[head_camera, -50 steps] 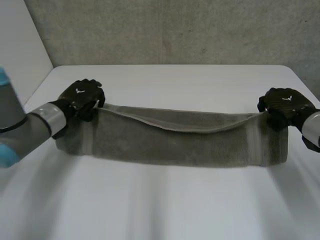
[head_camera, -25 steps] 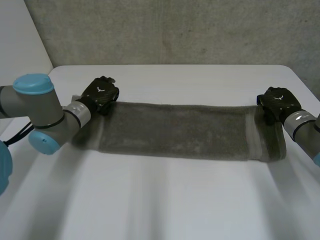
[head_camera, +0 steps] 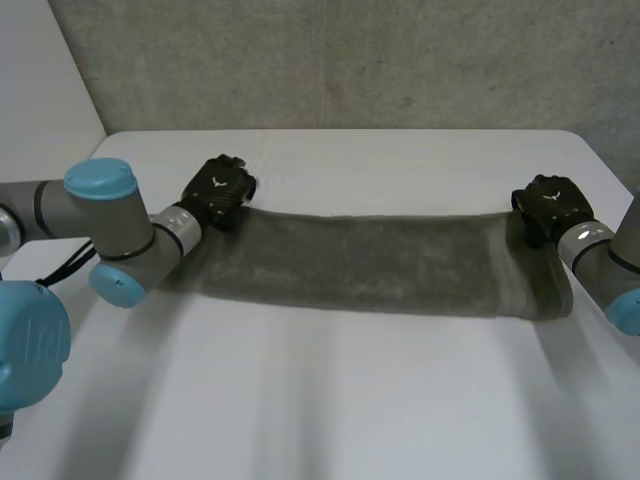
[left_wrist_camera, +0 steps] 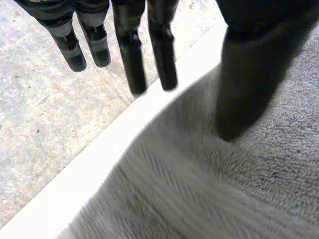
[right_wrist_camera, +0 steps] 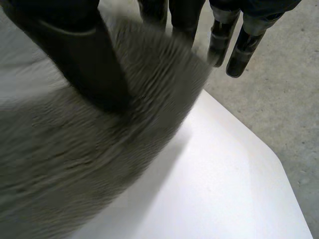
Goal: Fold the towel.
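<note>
1 grey towel (head_camera: 370, 265) is stretched out as a long band across the white table (head_camera: 400, 400), from left to right, and 2 hands are stationed at its ends. The left hand (head_camera: 218, 190) is planted on the far left corner, and the right hand (head_camera: 548, 205) is set on the far right corner.

In the left wrist view, the fingers (left_wrist_camera: 130, 55) are held straight and slightly spread. They are clear of the cloth and reach out past the towel's edge, while the thumb (left_wrist_camera: 249, 74) is rested on the pile, so nothing is pinched here.

In the right wrist view, the cloth is bunched up between the thumb (right_wrist_camera: 84, 59) and the nearer fingers (right_wrist_camera: 187, 12), so that corner is pinched. The outer fingers are kept straight, just beyond the towel's edge.
</note>
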`<state>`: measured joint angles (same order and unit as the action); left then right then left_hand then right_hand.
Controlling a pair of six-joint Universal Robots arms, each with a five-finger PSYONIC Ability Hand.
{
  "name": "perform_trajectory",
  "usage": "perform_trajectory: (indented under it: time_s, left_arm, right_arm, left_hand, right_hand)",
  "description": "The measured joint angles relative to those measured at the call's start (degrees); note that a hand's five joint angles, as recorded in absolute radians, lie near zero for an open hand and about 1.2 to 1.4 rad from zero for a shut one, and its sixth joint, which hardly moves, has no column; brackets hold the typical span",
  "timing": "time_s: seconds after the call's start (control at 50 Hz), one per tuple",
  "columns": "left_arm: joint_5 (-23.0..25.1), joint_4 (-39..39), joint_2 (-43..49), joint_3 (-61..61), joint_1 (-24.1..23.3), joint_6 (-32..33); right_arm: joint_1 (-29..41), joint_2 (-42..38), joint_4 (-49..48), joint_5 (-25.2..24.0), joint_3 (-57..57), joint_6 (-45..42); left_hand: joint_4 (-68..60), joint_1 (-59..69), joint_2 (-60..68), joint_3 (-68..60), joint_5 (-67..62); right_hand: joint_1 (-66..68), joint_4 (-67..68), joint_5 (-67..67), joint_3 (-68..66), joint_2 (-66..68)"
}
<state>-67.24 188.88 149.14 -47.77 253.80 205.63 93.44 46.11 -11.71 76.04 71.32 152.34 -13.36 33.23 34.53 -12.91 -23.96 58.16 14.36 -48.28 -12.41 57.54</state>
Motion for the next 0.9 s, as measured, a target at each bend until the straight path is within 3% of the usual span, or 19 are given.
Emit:
perform_trajectory:
  time_s: [0.06,0.12,0.16,0.42,0.52,0.7,0.9]
  left_arm:
    - [-0.4,0.1,-1.0,-1.1,-0.2,0.0]
    - [-1.4,0.5,-4.0,-3.5,-0.2,-0.2]
    - [-1.8,0.9,-5.6,-4.9,-0.2,-0.2]
    - [-2.2,7.7,-28.5,-29.9,0.6,-1.3]
    - [-2.0,7.8,-35.5,-39.7,1.3,-2.8]
    - [-1.8,7.9,-42.8,-52.6,2.4,-5.1]
    - [-1.7,8.2,-43.9,-55.7,2.5,-5.3]
  right_arm:
    - [0.1,1.0,0.0,0.0,0.3,0.0]
    - [0.1,4.0,0.0,-0.2,1.7,0.2]
    - [0.1,5.4,0.0,-0.3,2.4,0.3]
    - [-0.6,25.7,2.8,-1.8,18.4,0.1]
    - [-1.4,29.4,7.7,-3.2,24.3,-0.8]
    - [-4.5,27.2,11.1,-6.6,30.4,-7.2]
    - [-6.9,20.4,6.9,-7.1,30.1,-12.3]
  left_hand:
    - [0.0,-16.0,-18.3,0.0,18.8]
    - [0.0,-17.3,-19.9,0.0,20.5]
    - [0.0,-17.3,-19.9,0.0,20.5]
    - [0.0,-17.3,-19.9,0.0,20.5]
    - [0.0,-17.3,-19.9,0.0,20.5]
    - [0.0,-17.3,-19.9,0.0,20.5]
    - [0.0,-17.3,-19.9,0.0,20.5]
  right_hand:
    - [-16.6,0.0,17.7,0.0,-16.1]
    - [-35.2,0.0,40.6,0.0,-35.4]
    - [-40.7,0.0,44.8,0.0,-41.2]
    - [-44.2,0.0,44.9,0.0,-43.8]
    - [-44.2,0.0,44.7,0.0,-43.6]
    - [-36.6,0.0,34.8,0.0,-35.2]
    - [-28.9,0.0,28.4,0.0,-28.1]
